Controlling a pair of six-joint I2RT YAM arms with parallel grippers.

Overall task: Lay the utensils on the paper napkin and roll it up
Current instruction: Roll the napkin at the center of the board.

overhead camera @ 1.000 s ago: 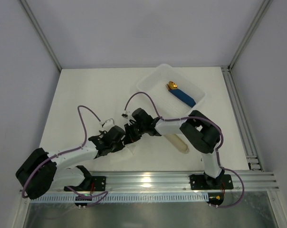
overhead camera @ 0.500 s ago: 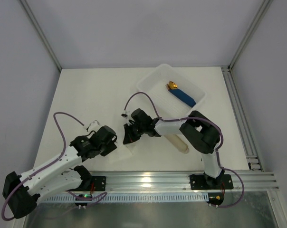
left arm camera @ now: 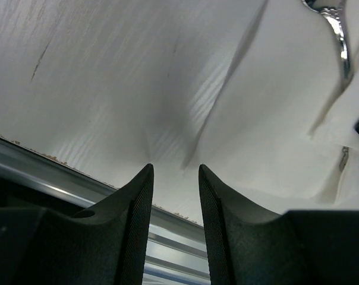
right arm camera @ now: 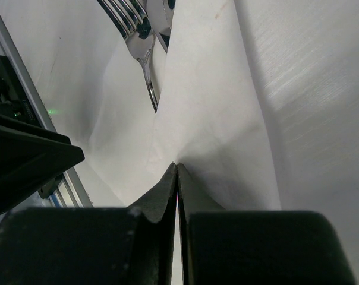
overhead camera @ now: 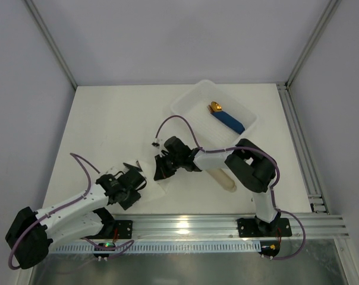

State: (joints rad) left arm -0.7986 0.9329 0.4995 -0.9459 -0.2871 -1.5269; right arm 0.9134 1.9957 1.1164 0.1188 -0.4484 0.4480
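The paper napkin [right arm camera: 215,101] lies crumpled near the table's front edge, folded partly over the utensils. The fork tines [right arm camera: 127,16] stick out from under the fold, and a shiny handle [left arm camera: 341,41] shows in the left wrist view. My right gripper [right arm camera: 176,167] is shut, its tips pinching a raised fold of the napkin [overhead camera: 156,191]. The left gripper [left arm camera: 175,170] stands open and empty, low over the napkin's edge [left arm camera: 268,124]. In the top view the left gripper hides most of the utensils, with the right gripper beside it.
A white plastic tray [overhead camera: 185,107] at the back right holds a blue-handled, gold-tipped piece [overhead camera: 230,122]. A beige oblong sleeve [overhead camera: 223,178] lies under the right arm. The aluminium rail [left arm camera: 60,184] runs along the near table edge, close behind the left gripper.
The left gripper has opened, let go of the napkin and drawn back to the left and toward the near edge. The right gripper has stayed shut on the fold.
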